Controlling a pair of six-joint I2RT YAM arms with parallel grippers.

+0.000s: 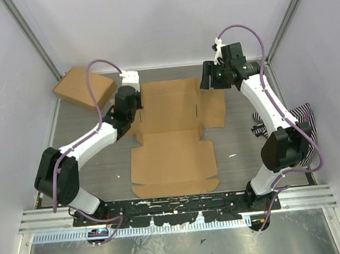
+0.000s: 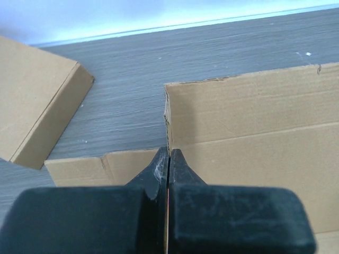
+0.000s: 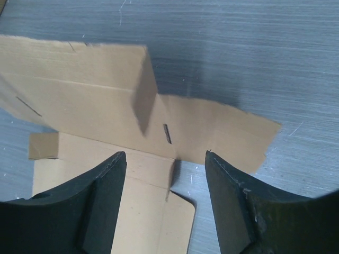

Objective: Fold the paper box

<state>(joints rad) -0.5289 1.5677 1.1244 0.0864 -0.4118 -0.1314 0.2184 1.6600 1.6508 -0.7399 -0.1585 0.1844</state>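
The paper box (image 1: 171, 140) is a brown cardboard blank in the middle of the table, its front part lying flat and its back panel raised. My left gripper (image 1: 135, 105) is at its far left side flap. In the left wrist view the left gripper (image 2: 168, 154) is shut on the thin edge of that flap (image 2: 249, 121), which stands upright. My right gripper (image 1: 209, 80) hovers above the far right flap. In the right wrist view it (image 3: 165, 159) is open and empty, over the blank (image 3: 90, 100) near a slit (image 3: 167, 133).
A compact ready-made cardboard box (image 1: 84, 88) lies at the far left; it also shows in the left wrist view (image 2: 37, 100). A striped cloth (image 1: 304, 119) lies at the right edge. White walls and metal frame posts enclose the table.
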